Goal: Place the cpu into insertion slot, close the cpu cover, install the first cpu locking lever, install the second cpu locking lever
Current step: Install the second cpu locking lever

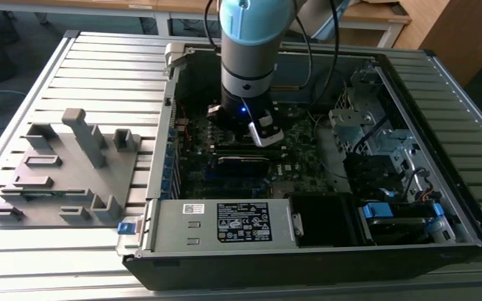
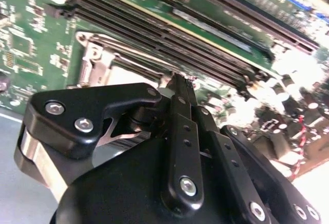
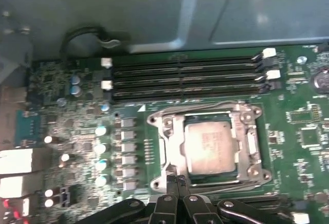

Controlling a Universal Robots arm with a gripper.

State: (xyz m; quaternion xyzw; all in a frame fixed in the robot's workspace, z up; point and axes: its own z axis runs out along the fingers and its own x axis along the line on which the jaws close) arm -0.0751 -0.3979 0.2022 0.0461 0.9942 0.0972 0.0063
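Exterior view, left to right: grey fixture [image 1: 61, 172] on slatted table [image 1: 23, 81] — then open PC case [image 1: 442, 188], arm [image 1: 250, 56] reaching down over motherboard [image 1: 224, 172]. First wrist view: cpu [image 3: 209, 146] seated in slot, cover [image 3: 172, 144] closed flat around it. Gripper [image 3: 178, 183] clenched, fingertips [image 3: 174, 184] pressed together, empty — just at cover's near edge. Memory slots [image 3: 185, 75] beyond socket.

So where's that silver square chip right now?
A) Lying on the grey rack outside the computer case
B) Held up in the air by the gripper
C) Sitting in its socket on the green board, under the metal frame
C. In the first wrist view the cpu lies flat in the insertion slot with the cpu cover closed around it, and the gripper sits at the socket's edge.
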